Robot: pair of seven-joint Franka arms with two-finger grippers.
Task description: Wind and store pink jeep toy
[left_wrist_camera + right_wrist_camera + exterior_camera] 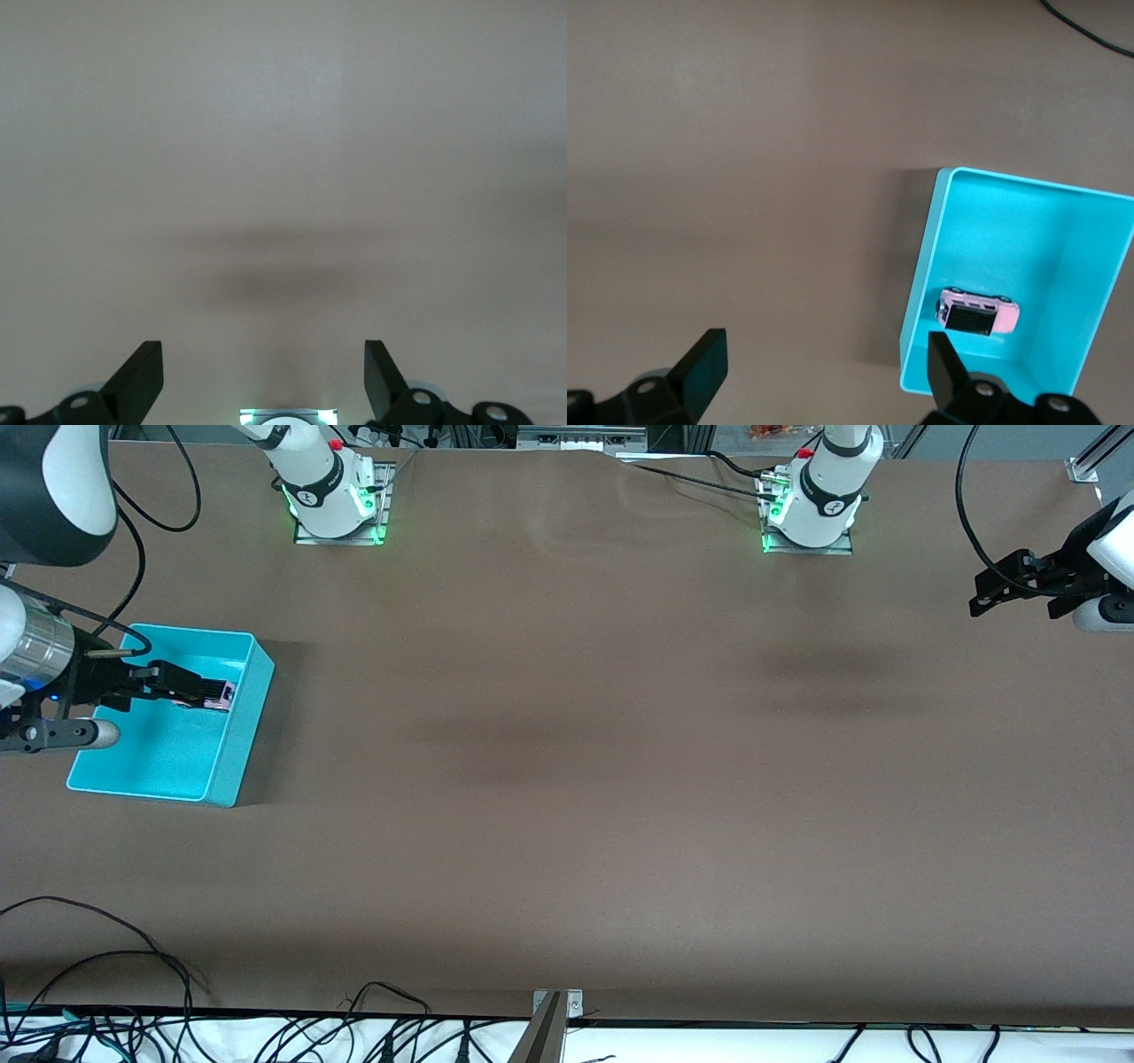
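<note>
My right gripper (190,689) hangs over the blue bin (237,740). Its two fingers are spread wide apart and they hold nothing. My left gripper (997,589) hangs over the bench (576,779) at the left arm's end, near the edge where my bases stand. Its fingers are spread wide too, and they hold nothing and touch nothing. That arm is just waiting.

The front view shows both my arms and the whole brown bench at once. In that view my right gripper covers most of the little car, so only a bit of pink peeks out by the fingertips. My right wrist view shows much more of it. There the pink jeep toy (977,312) lies on the floor of the blue bin (1028,230), close to one long wall. I can see its black roof and dark wheels, and my fingers (946,370) are up above it, not touching. My left wrist view shows only bare bench (283,177), a soft shadow, a bit of a white arm base, and my own two black fingers (142,376).

The blue bin sits near the bench edge at the right arm's end. The pink jeep toy is the only thing in it.
</note>
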